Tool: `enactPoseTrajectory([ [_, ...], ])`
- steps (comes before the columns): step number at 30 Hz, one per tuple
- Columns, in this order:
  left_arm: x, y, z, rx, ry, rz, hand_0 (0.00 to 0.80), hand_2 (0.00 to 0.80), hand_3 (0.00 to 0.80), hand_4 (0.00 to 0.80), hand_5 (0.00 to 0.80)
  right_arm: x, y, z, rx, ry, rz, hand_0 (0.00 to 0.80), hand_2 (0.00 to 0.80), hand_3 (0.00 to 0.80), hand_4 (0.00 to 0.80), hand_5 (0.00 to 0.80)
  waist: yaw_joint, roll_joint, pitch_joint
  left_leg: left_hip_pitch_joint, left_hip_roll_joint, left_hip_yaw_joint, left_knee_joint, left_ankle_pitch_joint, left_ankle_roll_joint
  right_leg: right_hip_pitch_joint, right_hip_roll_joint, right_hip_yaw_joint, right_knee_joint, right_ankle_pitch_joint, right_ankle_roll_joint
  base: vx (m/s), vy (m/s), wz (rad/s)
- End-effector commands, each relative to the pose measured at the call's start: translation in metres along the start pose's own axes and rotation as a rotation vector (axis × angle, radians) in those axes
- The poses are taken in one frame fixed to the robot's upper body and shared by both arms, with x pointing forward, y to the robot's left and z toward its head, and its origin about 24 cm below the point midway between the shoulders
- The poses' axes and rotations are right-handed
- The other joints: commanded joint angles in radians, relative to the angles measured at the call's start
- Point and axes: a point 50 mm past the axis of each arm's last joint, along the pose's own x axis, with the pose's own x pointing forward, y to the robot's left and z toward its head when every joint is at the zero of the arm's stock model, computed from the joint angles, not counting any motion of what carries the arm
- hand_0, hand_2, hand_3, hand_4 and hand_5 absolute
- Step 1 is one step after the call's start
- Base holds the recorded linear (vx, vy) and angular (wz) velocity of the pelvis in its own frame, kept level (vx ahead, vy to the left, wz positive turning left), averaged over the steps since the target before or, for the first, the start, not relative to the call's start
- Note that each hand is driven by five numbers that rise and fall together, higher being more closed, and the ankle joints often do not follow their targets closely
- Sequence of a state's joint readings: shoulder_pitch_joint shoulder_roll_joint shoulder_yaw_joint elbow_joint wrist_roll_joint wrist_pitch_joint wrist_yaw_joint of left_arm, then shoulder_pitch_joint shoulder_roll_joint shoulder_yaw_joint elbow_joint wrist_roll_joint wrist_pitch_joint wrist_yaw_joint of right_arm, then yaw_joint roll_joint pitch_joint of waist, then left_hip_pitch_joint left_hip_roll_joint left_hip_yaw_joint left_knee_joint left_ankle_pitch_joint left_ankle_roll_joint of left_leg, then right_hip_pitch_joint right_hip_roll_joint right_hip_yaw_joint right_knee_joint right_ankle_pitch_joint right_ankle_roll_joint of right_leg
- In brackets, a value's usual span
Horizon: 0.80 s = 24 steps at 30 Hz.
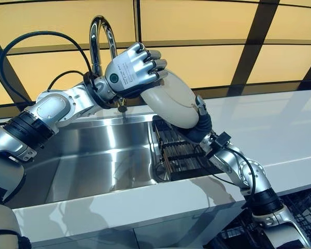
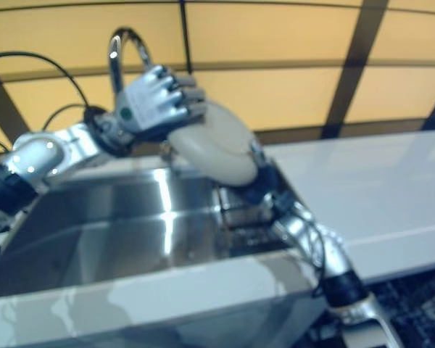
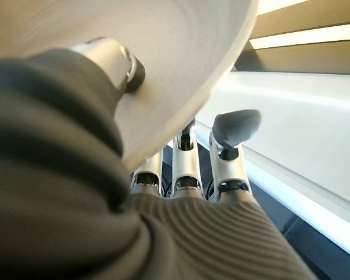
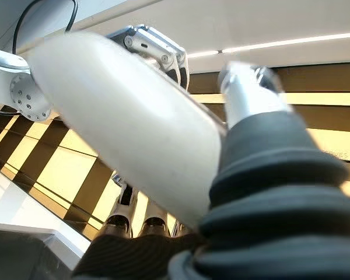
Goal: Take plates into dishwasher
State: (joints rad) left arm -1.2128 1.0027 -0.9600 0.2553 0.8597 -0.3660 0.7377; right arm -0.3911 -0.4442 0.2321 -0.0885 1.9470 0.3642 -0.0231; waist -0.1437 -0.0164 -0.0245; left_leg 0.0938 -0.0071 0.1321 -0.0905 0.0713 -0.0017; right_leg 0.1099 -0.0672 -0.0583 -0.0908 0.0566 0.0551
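Left eye view shows you mid-handover: a single white plate (image 1: 172, 101) hangs in the air above the right end of the steel sink (image 1: 93, 161), over the dark dish rack (image 1: 179, 155) that sits against the sink's right wall. Your left hand (image 1: 132, 67) has its fingers curled over the plate's upper rim with the thumb pressed on the plate's face, as the left wrist view confirms. Your right hand (image 4: 245, 116) is closing on the lower rim from below, thumb on one side and fingers behind the other, but only the left hand holds the plate yet. The tap (image 1: 101, 41) stands just behind the left hand. Judging by the task, the step is passing the plate to the right hand. Next, you would close the right hand, ease the left fingers off, then carry the plate over the white counter (image 1: 280, 135) toward the dishwasher basket (image 1: 306, 207) glimpsed below its front right corner.
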Motion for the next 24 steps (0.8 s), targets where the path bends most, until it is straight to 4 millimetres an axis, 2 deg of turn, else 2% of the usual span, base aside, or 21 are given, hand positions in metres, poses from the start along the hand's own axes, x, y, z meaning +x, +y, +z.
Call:
enactPoseTrajectory([
  [1, 0.018, 0.006, -0.008, 0.052, -0.017, 0.018, 0.8, 0.8, 0.8, 0.8, 0.8, 0.019, 0.055, 0.003, -0.088, 0.041, 0.224, 0.8, 0.8, 0.8, 0.8, 0.8, 0.044, 0.009, 0.029, 0.023, -0.03, -0.024, 0.003, -0.08, -0.01, 0.002, 0.049, -0.065, 0.003, -0.018, 0.031, 0.0, 0.0, 0.0],
  [18, 0.009, 0.005, -0.008, 0.026, -0.002, 0.007, 0.8, 0.8, 0.8, 0.8, 0.8, 0.011, 0.05, 0.012, -0.091, -0.008, 0.204, 0.8, 0.8, 0.8, 0.8, 0.8, 0.042, 0.008, 0.03, 0.022, -0.03, -0.039, 0.003, -0.08, -0.008, 0.005, 0.052, -0.054, 0.003, -0.023, 0.027, -0.002, -0.001, 0.0],
  [19, 0.008, 0.005, -0.009, 0.017, 0.012, 0.016, 0.505, 0.505, 0.505, 0.505, 0.505, 0.012, 0.051, 0.012, -0.093, -0.007, 0.208, 0.8, 0.8, 0.8, 0.8, 0.8, 0.043, 0.008, 0.031, 0.022, -0.03, -0.038, 0.003, -0.079, -0.008, 0.006, 0.053, -0.055, 0.003, -0.023, 0.026, 0.0, 0.0, 0.0],
  [20, 0.008, 0.005, -0.009, 0.012, 0.017, 0.02, 0.455, 0.455, 0.455, 0.455, 0.455, 0.012, 0.051, 0.012, -0.092, -0.007, 0.21, 0.8, 0.8, 0.8, 0.8, 0.8, 0.043, 0.008, 0.031, 0.022, -0.03, -0.038, 0.003, -0.08, -0.008, 0.006, 0.053, -0.055, 0.003, -0.024, 0.026, 0.0, 0.0, 0.0],
  [21, 0.008, 0.005, -0.01, 0.008, 0.022, 0.022, 0.311, 0.311, 0.311, 0.311, 0.311, 0.012, 0.051, 0.012, -0.092, -0.008, 0.21, 0.8, 0.8, 0.8, 0.8, 0.8, 0.043, 0.008, 0.031, 0.022, -0.029, -0.038, 0.003, -0.08, -0.009, 0.006, 0.053, -0.055, 0.003, -0.024, 0.026, 0.0, 0.0, 0.0],
  [22, 0.007, 0.005, -0.01, -0.003, 0.036, 0.024, 0.0, 0.0, 0.0, 0.0, 0.0, 0.012, 0.051, 0.012, -0.09, -0.012, 0.211, 0.8, 0.8, 0.8, 0.8, 0.8, 0.043, 0.008, 0.029, 0.02, -0.029, -0.038, 0.003, -0.079, -0.009, 0.004, 0.053, -0.055, 0.003, -0.023, 0.026, 0.0, 0.0, 0.0],
  [24, 0.006, 0.004, -0.011, -0.018, 0.059, 0.036, 0.0, 0.0, 0.0, 0.0, 0.0, 0.011, 0.051, 0.012, -0.089, -0.014, 0.216, 0.8, 0.8, 0.8, 0.8, 0.8, 0.043, 0.008, 0.029, 0.02, -0.029, -0.038, 0.003, -0.078, -0.009, 0.003, 0.054, -0.053, 0.003, -0.023, 0.025, -0.025, -0.003, 0.0],
])
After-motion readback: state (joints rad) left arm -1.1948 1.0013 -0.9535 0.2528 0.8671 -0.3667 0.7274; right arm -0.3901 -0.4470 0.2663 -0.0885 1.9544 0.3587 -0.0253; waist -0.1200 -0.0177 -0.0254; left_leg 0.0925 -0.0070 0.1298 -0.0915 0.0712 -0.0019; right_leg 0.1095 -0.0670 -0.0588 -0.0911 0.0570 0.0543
